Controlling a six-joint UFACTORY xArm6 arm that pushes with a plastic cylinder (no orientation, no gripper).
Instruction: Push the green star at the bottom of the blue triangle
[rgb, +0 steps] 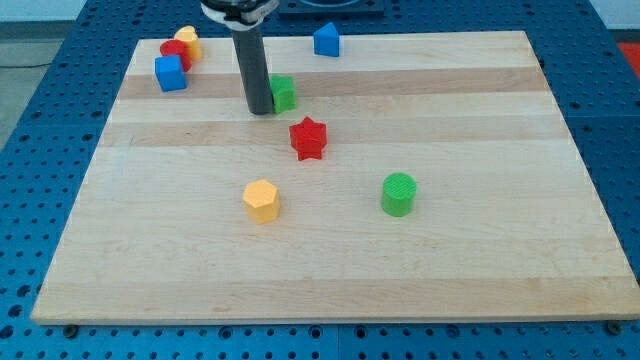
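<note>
I see my tip (260, 110) planted on the wooden board (480, 270) toward the view's upper left of centre, the dark rod rising straight up from it and out of the view's top. The rod has no jaws to open or close and it holds nothing; its lower end simply presses against the left side of the green star (285, 92), which is partly hidden behind the rod, so I can only make out its right portion. The blue triangle (326, 39) sits near the view's top edge of the board, up and to the right of the green star, with a clear strip of wood between them. Just below and to the right of the green star lies the red star (308, 138), near it but not touching. Lower down, the yellow hexagon (262, 200) rests left of centre, and the green cylinder (398, 193) stands to the right of it, well apart. In the view's upper left corner of the board a blue cube (170, 73), a red block (175, 53) and a yellow block (188, 40) are bunched together, their shapes partly masked by one another.
</note>
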